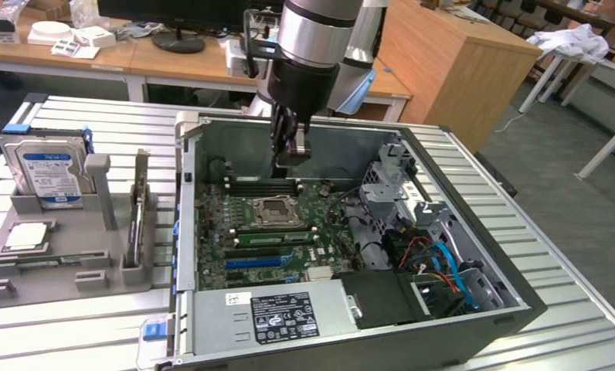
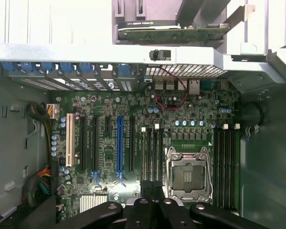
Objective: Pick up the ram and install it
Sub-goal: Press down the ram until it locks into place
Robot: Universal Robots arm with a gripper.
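The fingers [image 2: 145, 191] of the gripper [image 1: 291, 158] are seen pressed together with nothing between them, and the gripper is held inside the open computer case [image 1: 187, 201], above the motherboard [image 1: 287, 255] and close to the processor socket [image 1: 276, 210]. In the wrist view the gripper [image 2: 151, 188] is lined up with one end of the black memory slots [image 2: 152, 148] beside the socket [image 2: 188, 174]; one slot is already filled, as the exterior view shows. What is taken to be the ram [image 1: 140, 220] is found outside the case, set low in the grey tray [image 1: 50, 278] in front of the processor chip, on the exterior view's left, and it is seen there as a thin green stick. Nothing is gripped, so the pick-up is judged not yet done. For a clean pick, the stick is best taken by its upper edge near mid-length, with the fingers square to the board, and lifted straight out of its holder so that it is not twisted. The tray also carries a hard drive [image 1: 48, 166] and a small square processor chip [image 1: 27, 236], neither to be mistaken for the stick. The raised case wall stands between tray and slots, and loose cables [image 1: 442, 263] are bundled at the case's far side. Case and tray are both carried on the slatted tabletop [image 1: 81, 325].
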